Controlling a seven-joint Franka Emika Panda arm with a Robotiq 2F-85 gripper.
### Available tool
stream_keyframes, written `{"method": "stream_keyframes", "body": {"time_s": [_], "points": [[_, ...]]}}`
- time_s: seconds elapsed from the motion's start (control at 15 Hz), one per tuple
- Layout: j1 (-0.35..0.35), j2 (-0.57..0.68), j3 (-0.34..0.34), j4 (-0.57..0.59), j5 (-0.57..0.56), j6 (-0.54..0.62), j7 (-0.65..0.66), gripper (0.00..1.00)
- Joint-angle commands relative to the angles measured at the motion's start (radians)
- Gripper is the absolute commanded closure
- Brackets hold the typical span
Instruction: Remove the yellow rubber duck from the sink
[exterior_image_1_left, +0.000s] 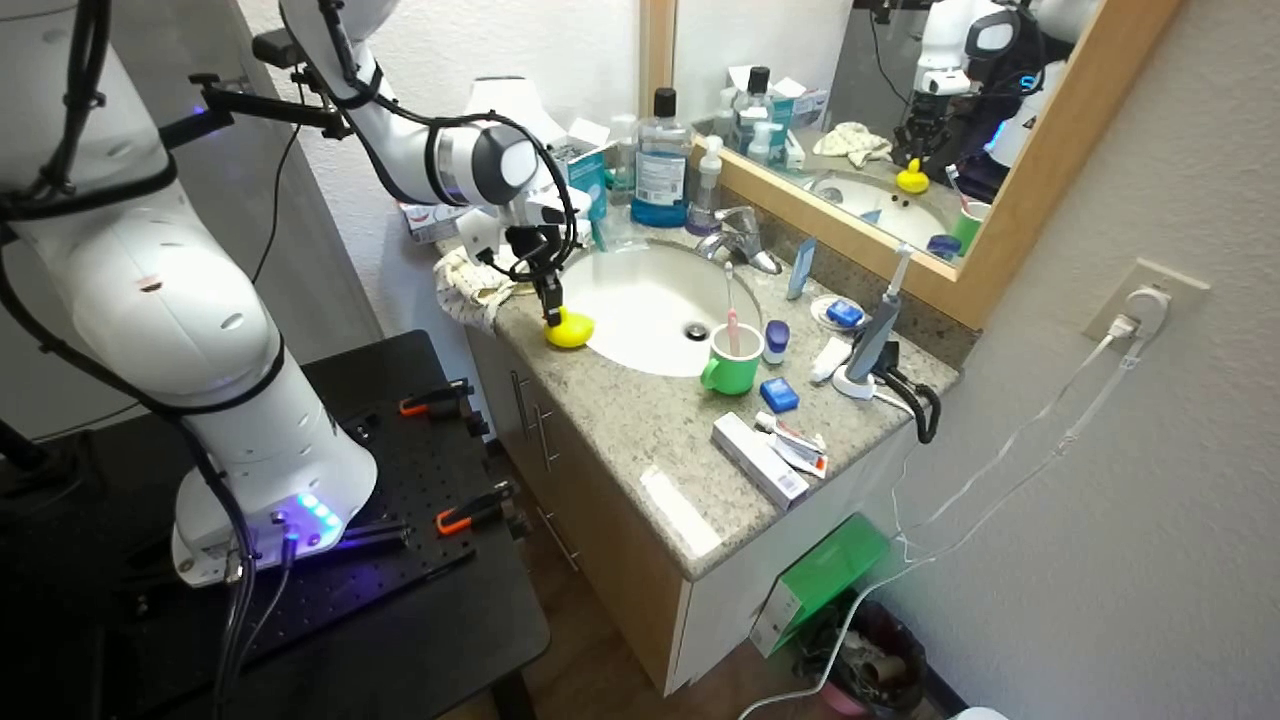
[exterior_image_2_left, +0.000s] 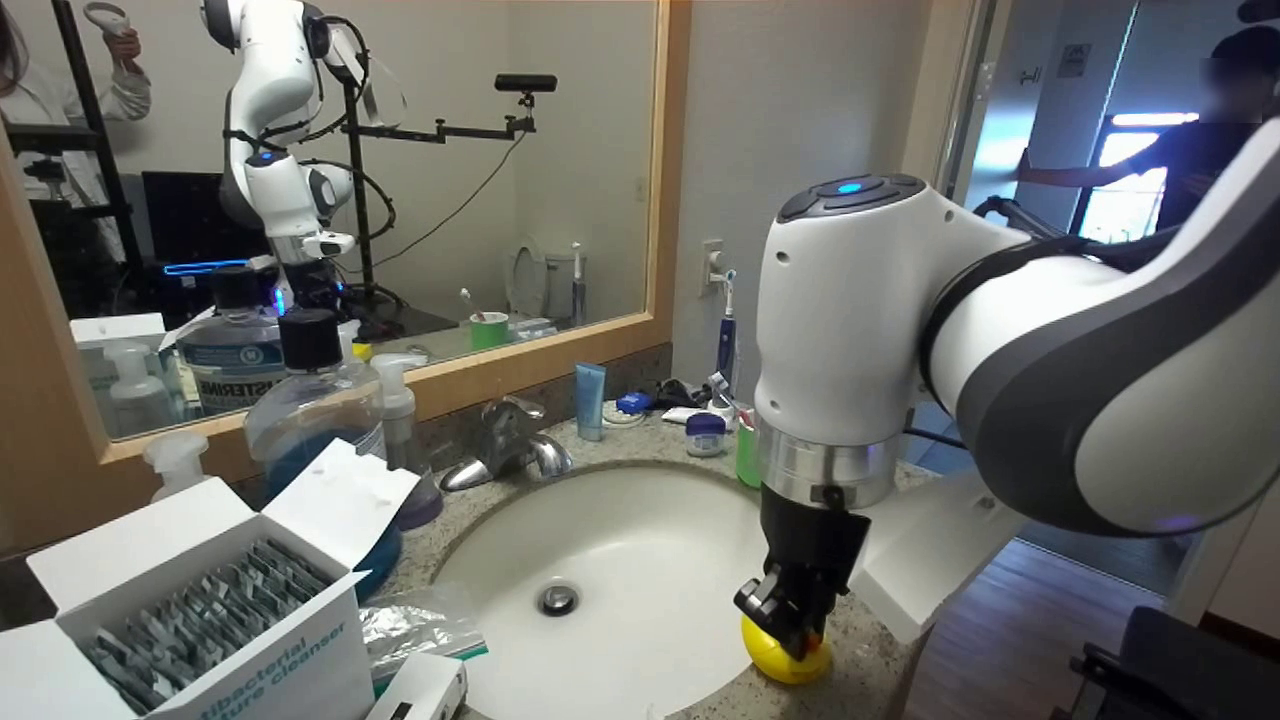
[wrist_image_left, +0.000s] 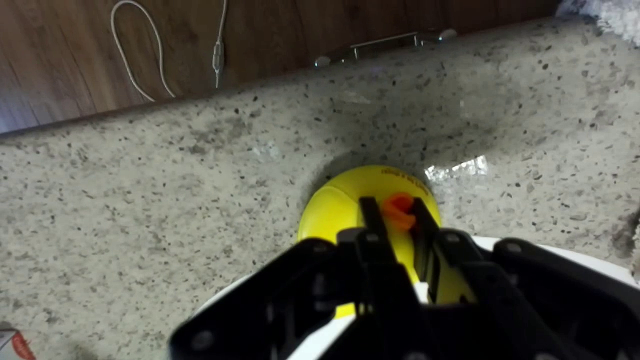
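Observation:
The yellow rubber duck (exterior_image_1_left: 570, 331) is at the front rim of the white sink (exterior_image_1_left: 640, 295), over the speckled countertop (exterior_image_1_left: 620, 420). It also shows in an exterior view (exterior_image_2_left: 783, 672) beside the basin (exterior_image_2_left: 610, 560). My gripper (exterior_image_1_left: 552, 316) points down at the duck from above. In the wrist view the fingers (wrist_image_left: 395, 204) are close together on both sides of the duck's head, with the orange beak between them; the yellow body (wrist_image_left: 327, 215) spreads out below. Whether the duck touches the counter or hangs just above it, I cannot tell. The basin holds only the drain (exterior_image_1_left: 697, 331).
A green cup (exterior_image_1_left: 733, 365) with a toothbrush stands at the basin's right side in that view. The faucet (exterior_image_1_left: 740, 240), a mouthwash bottle (exterior_image_1_left: 660, 165) and an open wipes box (exterior_image_2_left: 230, 610) stand behind or beside the sink. A cloth (exterior_image_1_left: 470, 287) lies near the arm.

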Motion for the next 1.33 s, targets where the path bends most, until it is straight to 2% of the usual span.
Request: {"method": "stream_keyframes", "body": {"time_s": [0.0, 0.6, 0.67, 1.27], "points": [[-0.041, -0.022, 0.033, -0.042, 0.009, 0.033, 0.002, 0.96], [-0.061, -0.058, 0.050, -0.091, 0.004, 0.052, 0.018, 0.96], [-0.039, -0.063, 0.028, -0.100, 0.004, 0.058, 0.020, 0.96], [-0.042, -0.063, 0.023, -0.116, 0.019, 0.076, -0.005, 0.96]]}}
